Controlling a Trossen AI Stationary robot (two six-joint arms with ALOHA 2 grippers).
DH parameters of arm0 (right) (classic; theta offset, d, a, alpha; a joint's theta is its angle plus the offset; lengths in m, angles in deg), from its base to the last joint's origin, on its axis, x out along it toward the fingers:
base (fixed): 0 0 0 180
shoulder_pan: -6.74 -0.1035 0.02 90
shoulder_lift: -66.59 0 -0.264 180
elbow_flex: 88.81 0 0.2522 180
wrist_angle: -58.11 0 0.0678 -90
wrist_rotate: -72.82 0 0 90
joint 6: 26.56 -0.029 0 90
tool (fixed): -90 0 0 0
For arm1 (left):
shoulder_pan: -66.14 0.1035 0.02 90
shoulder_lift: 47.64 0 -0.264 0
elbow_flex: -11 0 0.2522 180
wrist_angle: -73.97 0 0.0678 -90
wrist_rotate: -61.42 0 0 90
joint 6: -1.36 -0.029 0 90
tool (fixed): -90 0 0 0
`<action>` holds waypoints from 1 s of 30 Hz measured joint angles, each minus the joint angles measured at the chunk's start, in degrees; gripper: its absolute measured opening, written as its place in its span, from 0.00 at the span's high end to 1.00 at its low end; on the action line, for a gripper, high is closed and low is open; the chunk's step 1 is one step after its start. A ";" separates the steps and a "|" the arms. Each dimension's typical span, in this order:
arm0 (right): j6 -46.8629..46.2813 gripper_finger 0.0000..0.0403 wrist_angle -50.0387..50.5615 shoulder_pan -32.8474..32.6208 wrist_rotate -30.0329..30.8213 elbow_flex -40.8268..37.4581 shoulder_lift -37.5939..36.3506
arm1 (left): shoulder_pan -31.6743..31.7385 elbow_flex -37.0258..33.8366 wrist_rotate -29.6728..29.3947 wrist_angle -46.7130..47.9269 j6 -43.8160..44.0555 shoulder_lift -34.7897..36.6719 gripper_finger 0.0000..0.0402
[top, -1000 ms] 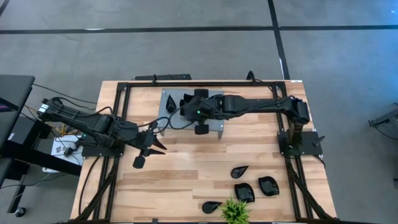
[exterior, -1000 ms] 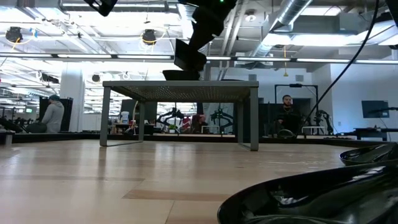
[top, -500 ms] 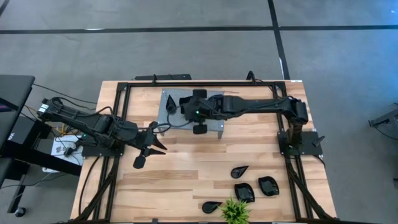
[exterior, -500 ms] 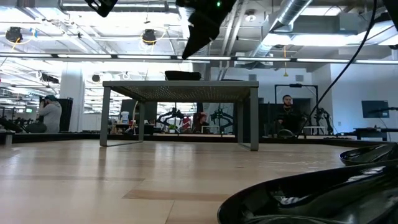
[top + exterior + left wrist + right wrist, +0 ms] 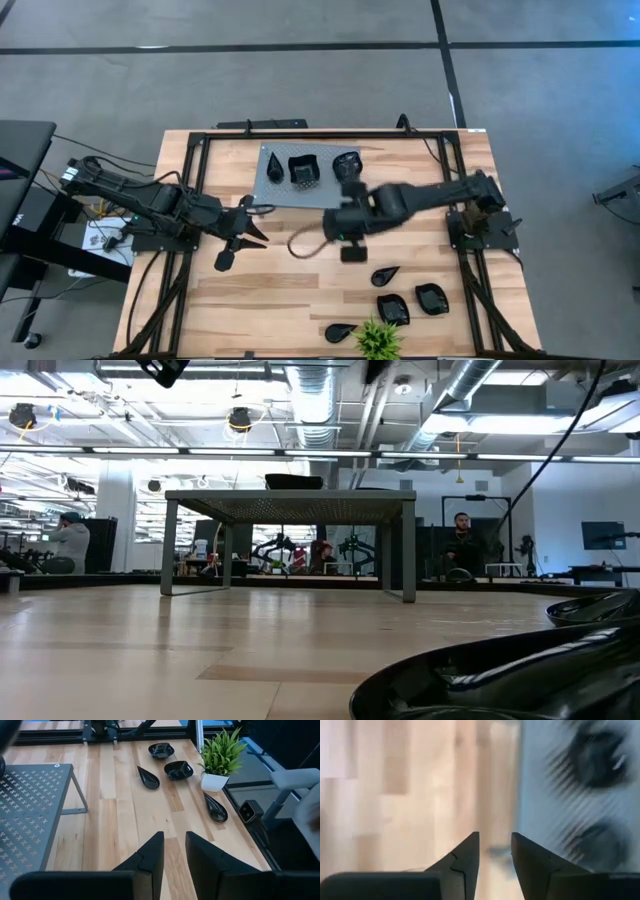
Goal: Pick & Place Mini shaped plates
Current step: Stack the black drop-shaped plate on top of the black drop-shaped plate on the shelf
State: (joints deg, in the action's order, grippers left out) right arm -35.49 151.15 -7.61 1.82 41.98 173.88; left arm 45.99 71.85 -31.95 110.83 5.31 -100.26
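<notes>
On the grey perforated stand (image 5: 305, 175) sit three mini shaped plates (image 5: 303, 171); four more (image 5: 385, 275) lie near the plant (image 5: 378, 340). Right gripper (image 5: 348, 240), fingers slightly parted, empty, hovers between; left gripper (image 5: 238, 240) likewise empty.

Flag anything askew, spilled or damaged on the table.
Nothing stands out. Three plates sit flat on the stand, four lie apart by the upright plant. No spill or visible damage.
</notes>
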 joint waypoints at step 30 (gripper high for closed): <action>-50.64 0.74 -32.39 -20.36 -4.17 -52.67 -12.61 | -0.02 0.00 0.02 0.50 -5.60 0.00 0.80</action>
State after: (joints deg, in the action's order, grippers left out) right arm -86.13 118.76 -27.98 -2.35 -10.69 161.26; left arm 45.97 71.85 -31.93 111.33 -0.29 -100.26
